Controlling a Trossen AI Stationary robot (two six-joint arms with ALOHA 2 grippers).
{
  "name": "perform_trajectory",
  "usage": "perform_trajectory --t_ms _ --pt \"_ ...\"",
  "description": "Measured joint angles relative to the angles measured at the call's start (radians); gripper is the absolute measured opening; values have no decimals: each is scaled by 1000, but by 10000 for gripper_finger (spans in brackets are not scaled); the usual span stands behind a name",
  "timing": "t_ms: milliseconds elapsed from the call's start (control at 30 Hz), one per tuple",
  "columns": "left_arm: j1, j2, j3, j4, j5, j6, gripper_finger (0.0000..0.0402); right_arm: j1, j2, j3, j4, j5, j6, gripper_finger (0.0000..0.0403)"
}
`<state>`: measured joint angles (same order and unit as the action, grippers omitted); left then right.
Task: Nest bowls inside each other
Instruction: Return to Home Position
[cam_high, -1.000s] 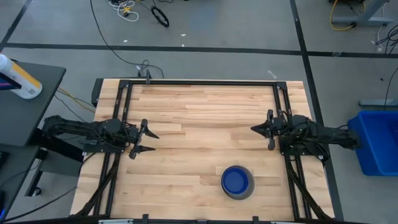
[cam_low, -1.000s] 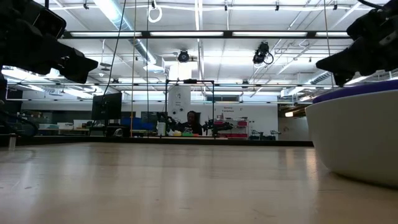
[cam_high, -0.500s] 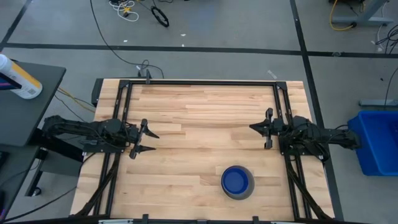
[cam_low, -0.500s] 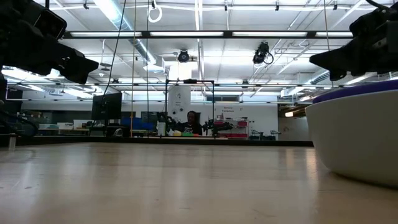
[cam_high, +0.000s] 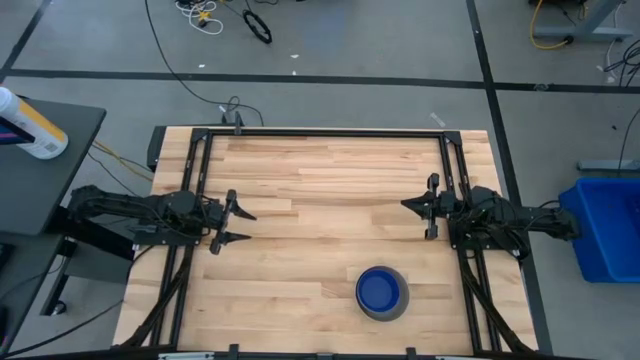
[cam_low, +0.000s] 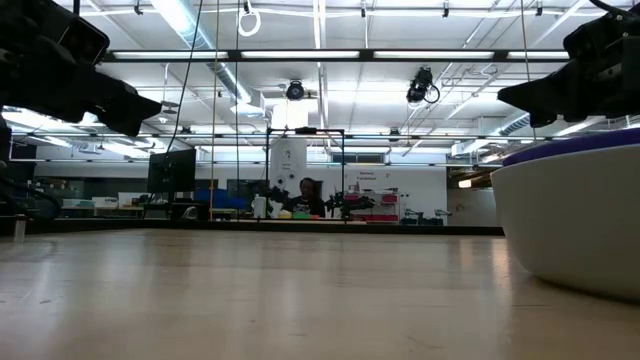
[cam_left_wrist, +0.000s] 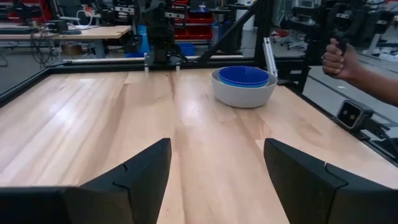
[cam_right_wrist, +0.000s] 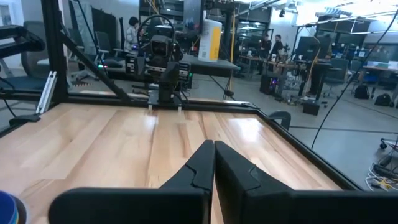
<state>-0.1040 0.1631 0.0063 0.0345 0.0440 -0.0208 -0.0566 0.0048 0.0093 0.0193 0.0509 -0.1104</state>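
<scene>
A grey bowl (cam_high: 383, 298) stands on its base on the wooden table near the front edge, right of the middle, with a dark blue bowl (cam_high: 379, 289) nested inside it. The pair also shows in the left wrist view as grey bowl (cam_left_wrist: 244, 96) and blue bowl (cam_left_wrist: 244, 76). In the low view the grey bowl (cam_low: 575, 225) fills the right side. My left gripper (cam_high: 243, 226) hovers open at the table's left side, and my right gripper (cam_high: 406, 206) hovers shut at the right side. Both point toward the table's middle, far from the bowls. Nothing is between the open left fingers (cam_left_wrist: 216, 177).
Black frame rails (cam_high: 200, 180) run along the table's left, right and far sides. A blue bin (cam_high: 605, 230) stands on the floor beyond the right edge. A person's hand (cam_left_wrist: 339, 59) shows beyond the table in the left wrist view. Bare wood lies between the grippers.
My right gripper has tipped upward to about level and rolled a little while staying in place and shut. The bowls have not moved.
</scene>
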Motion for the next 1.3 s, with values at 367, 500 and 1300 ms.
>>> perform_trajectory --t_ms 367,500,1300 --pt "0 0 0 46 -18 21 263 0 0 0 0 0 4 20" --pt "0 -7 0 12 51 37 263 0 0 0 0 0 19 19" --pt "47 -162 49 -109 4 6 263 0 15 0 -7 -55 165 20"
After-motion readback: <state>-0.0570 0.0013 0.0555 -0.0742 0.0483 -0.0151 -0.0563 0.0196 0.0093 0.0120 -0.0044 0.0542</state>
